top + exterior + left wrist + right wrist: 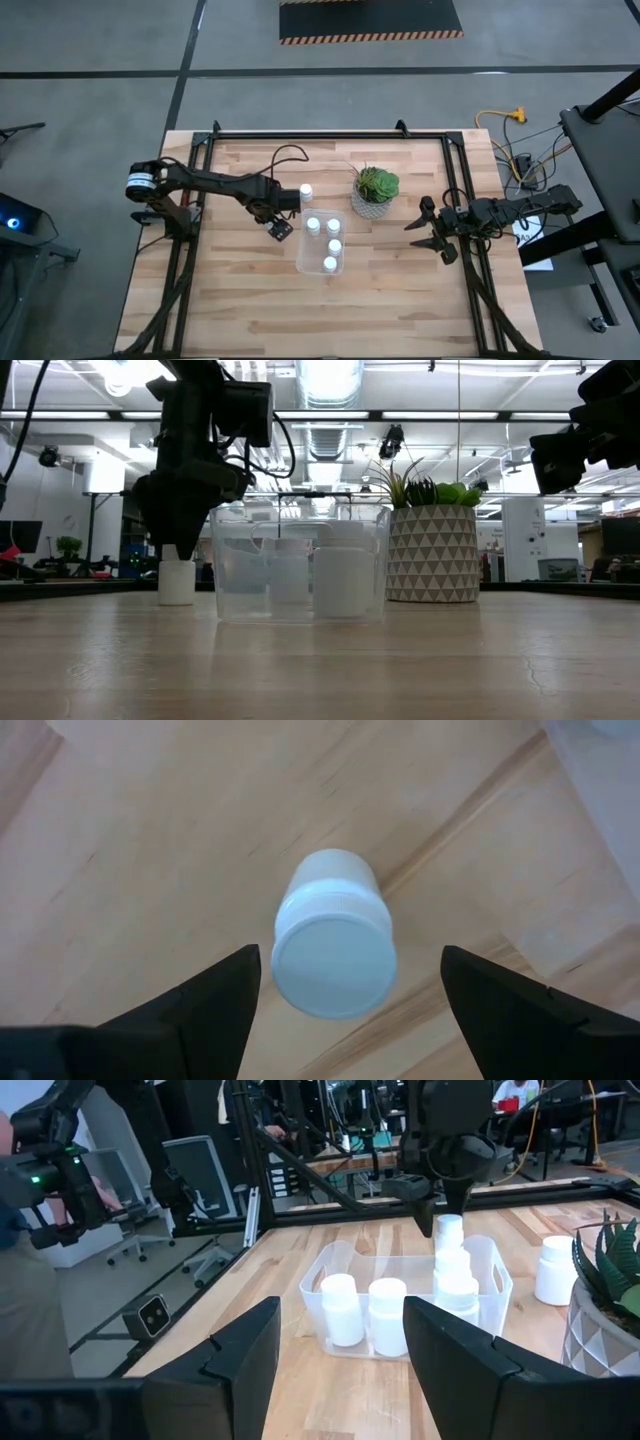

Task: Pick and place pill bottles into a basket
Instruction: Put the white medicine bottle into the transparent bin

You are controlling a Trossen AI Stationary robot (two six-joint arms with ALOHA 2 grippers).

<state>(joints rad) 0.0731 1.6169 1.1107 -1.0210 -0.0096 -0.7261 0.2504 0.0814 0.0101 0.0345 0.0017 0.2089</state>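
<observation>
I am hovering my left gripper (345, 982), fingers wide, over one bottle (306, 191) beside the basket (322, 243), which is holding four bottles (333, 246); my right gripper (430, 228) is waiting part-open.

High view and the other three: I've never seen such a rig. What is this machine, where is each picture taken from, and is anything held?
Two robot arms work at a wooden table. One camera looks down from above, one sits at table height, and one rides on each wrist. A clear basket holds white pill bottles, beside a potted plant. The left gripper hovers open over a loose bottle. The right gripper waits, open, at the table's right edge. Nothing is held.
</observation>
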